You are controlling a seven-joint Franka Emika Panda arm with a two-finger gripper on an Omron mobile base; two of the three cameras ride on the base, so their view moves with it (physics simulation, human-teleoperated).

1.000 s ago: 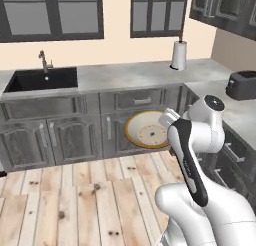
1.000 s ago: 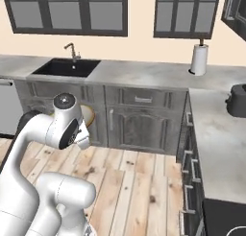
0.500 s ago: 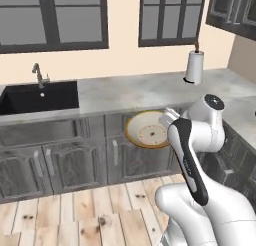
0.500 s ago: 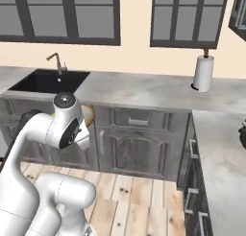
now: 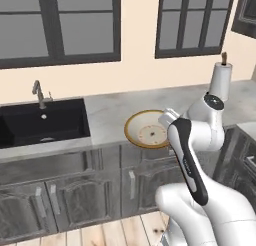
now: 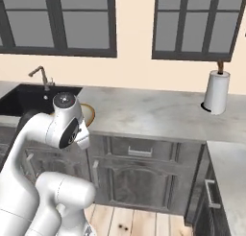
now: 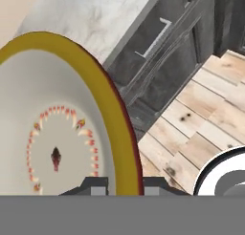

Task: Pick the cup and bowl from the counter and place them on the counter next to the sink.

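While the bowl (image 5: 146,129) is held roughly level in the left base view, its pale inside turned upward, it is carried at the end of the arm in front of the counter's edge, just to the right of the sink (image 5: 42,121) and not yet resting on the stone. The relation that matters for setting it down is this: the free patch of marbled worktop beside the basin lies below and slightly behind the bowl, so the hand would seem to need to go down and keep the bowl level, its face still upward. In the hand view the gripper (image 7: 124,185) sits at the bottom, and the tan rim of the bowl runs straight down between its two dark tips (one tip on the pale inner side, the other on the outer side), so the fingers are closed narrowly on the rim, pinching the wall of the bowl. The faucet (image 5: 39,93) stands at the back of the basin, well apart from the bowl. A paper towel roll (image 6: 216,91) stands on the counter far to the right, clear of the likely placing spot.
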